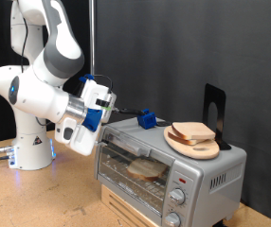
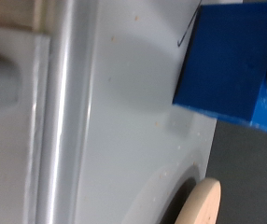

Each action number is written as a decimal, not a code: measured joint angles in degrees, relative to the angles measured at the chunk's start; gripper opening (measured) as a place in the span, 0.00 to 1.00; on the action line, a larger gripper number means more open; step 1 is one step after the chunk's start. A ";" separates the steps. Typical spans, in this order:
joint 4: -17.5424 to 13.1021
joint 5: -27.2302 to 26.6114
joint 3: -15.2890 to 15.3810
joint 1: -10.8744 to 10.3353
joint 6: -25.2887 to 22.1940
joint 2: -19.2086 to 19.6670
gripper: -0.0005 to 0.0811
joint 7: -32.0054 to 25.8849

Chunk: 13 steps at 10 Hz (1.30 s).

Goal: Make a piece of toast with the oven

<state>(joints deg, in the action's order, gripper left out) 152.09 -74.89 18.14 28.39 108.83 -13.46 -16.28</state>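
So the boxy silver-grey oven (image 1: 169, 165) sits on a light wooden surface (image 1: 22, 199), brushed metal shell, glass door shut, 2 round knobs stacked at its lower right corner. Through the glass there's a pale, roundish shape lying on the wire rack (image 1: 145, 168), and it looks like a slice of bread.

Two pieces of toast (image 1: 193, 131) are up on the oven's roof: square slices, pale white faces, tan crusts, resting on the round light-wooden plate (image 1: 194, 145). Behind the plate, around 1 o'clock from it, stands the flat black metal stand (image 1: 214, 109), upright.

The gripper (image 1: 90, 121) is at about 9 o'clock from the toast, right by the oven's top left edge, white housing with blue plastic bits. A small blue block (image 1: 147, 119) sits on the roof just past it. Can't tell whether the claw is released or clenched; the fingertips aren't clear in either view.

Wrist view is mostly smooth grey metal of the oven (image 2: 105, 121), a blue blocky part (image 2: 229, 58), and a curved sliver of the plate (image 2: 201, 203).
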 joint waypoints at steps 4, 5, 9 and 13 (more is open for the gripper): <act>3.64 0.21 -0.98 1.20 0.64 -2.80 0.99 0.10; 4.78 0.21 -2.28 2.37 0.68 -3.65 0.99 0.08; 6.72 2.89 -5.67 5.76 -0.19 -6.40 0.99 -0.73; -3.41 14.26 -9.20 7.67 -13.53 -0.23 0.99 4.11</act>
<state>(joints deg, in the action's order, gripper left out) 148.68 -60.63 8.94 36.06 95.30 -13.69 -12.18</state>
